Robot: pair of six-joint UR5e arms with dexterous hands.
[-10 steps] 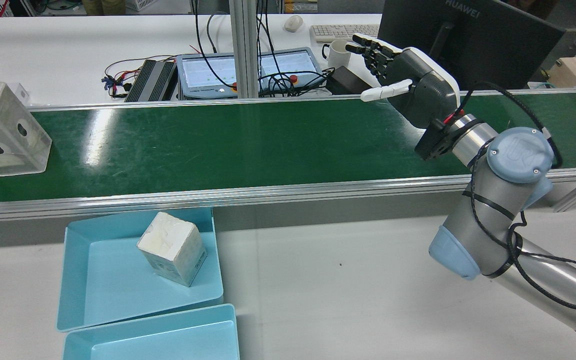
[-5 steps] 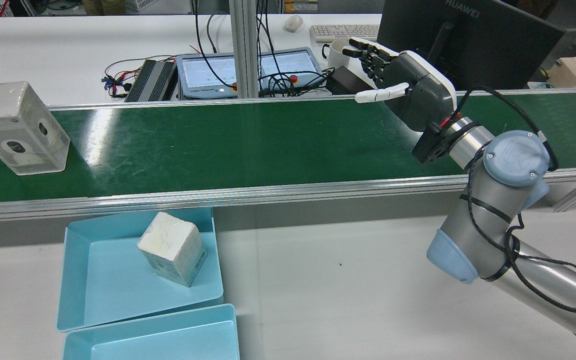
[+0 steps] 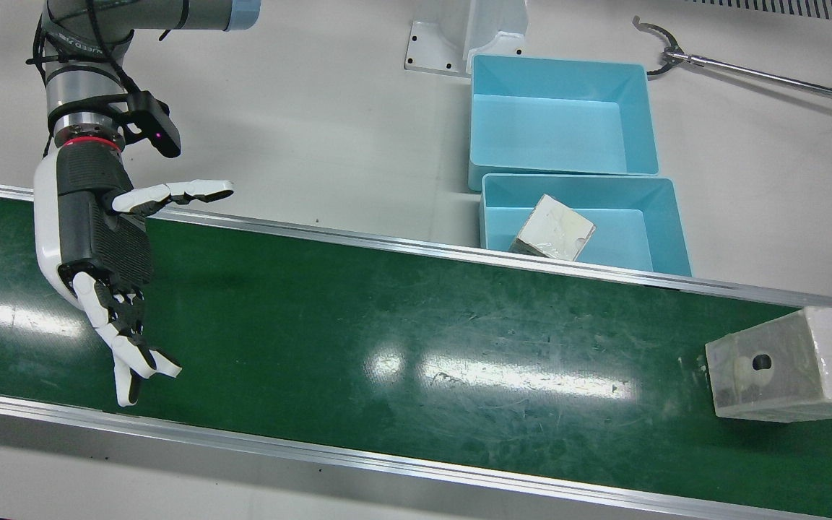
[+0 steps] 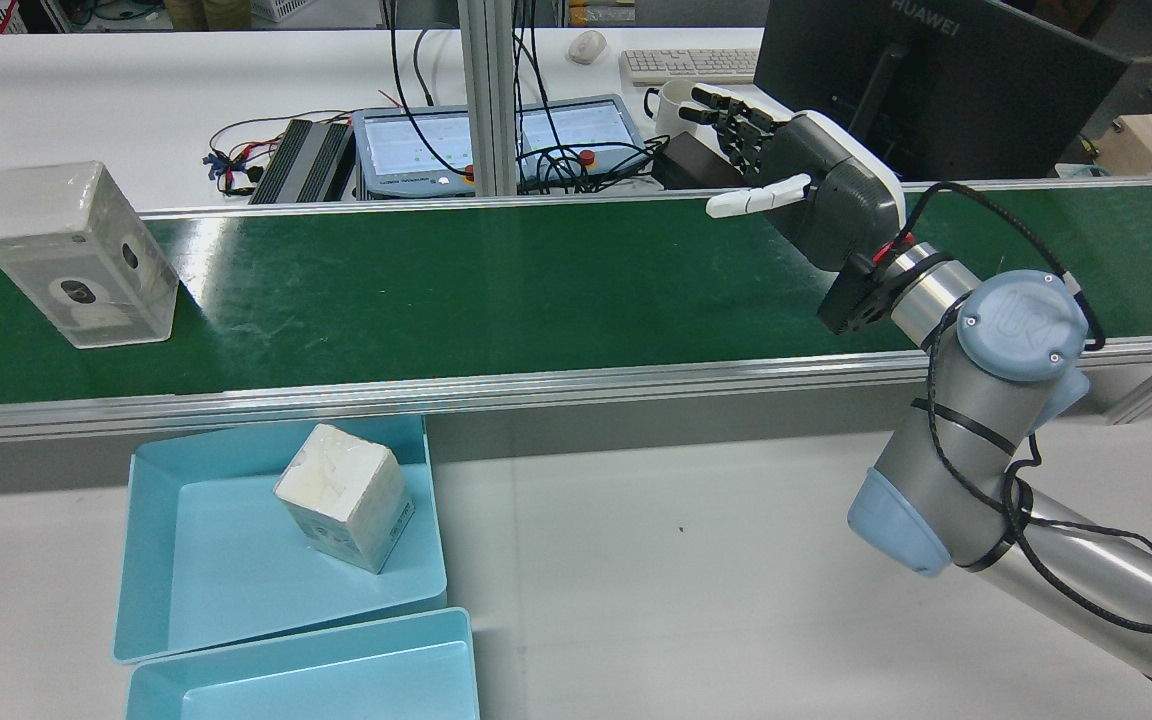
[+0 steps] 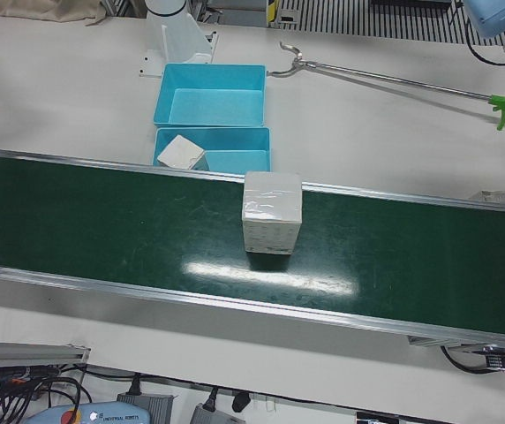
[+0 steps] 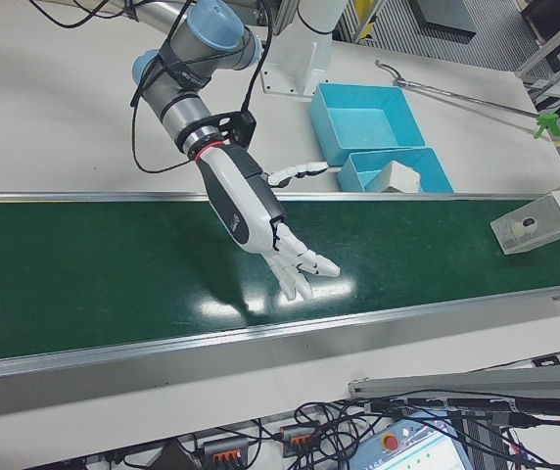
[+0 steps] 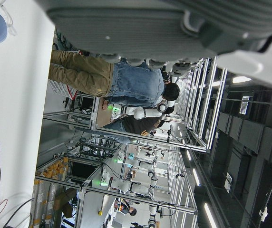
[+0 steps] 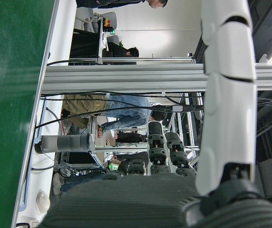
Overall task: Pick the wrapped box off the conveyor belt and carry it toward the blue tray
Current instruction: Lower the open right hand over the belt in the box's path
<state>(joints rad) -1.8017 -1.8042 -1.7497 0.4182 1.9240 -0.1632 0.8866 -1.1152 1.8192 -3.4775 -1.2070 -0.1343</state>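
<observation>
The wrapped box (image 4: 76, 255) is a pale oblong standing on the green conveyor belt (image 4: 496, 290) at its far left. It also shows in the front view (image 3: 784, 365), the left-front view (image 5: 272, 212) and the right-front view (image 6: 539, 220). My right hand (image 4: 806, 180) is open and empty above the belt's right part, far from the box; it also shows in the front view (image 3: 105, 253) and the right-front view (image 6: 260, 220). The blue tray (image 4: 186, 560) lies just below the belt and holds a small white cube box (image 4: 344, 498). My left hand (image 7: 174, 28) shows only in its own wrist view, holding nothing.
A second, empty blue tray (image 4: 336, 680) sits beside the first. A long reach tool (image 3: 748, 68) lies on the white table beyond the trays. Monitor (image 4: 936, 80), cables and a control panel (image 4: 496, 140) stand behind the belt's far rail.
The wrapped box has travelled rightward along the belt in the rear view. My right hand has drifted slightly left and back toward the near side of the belt, still open.
</observation>
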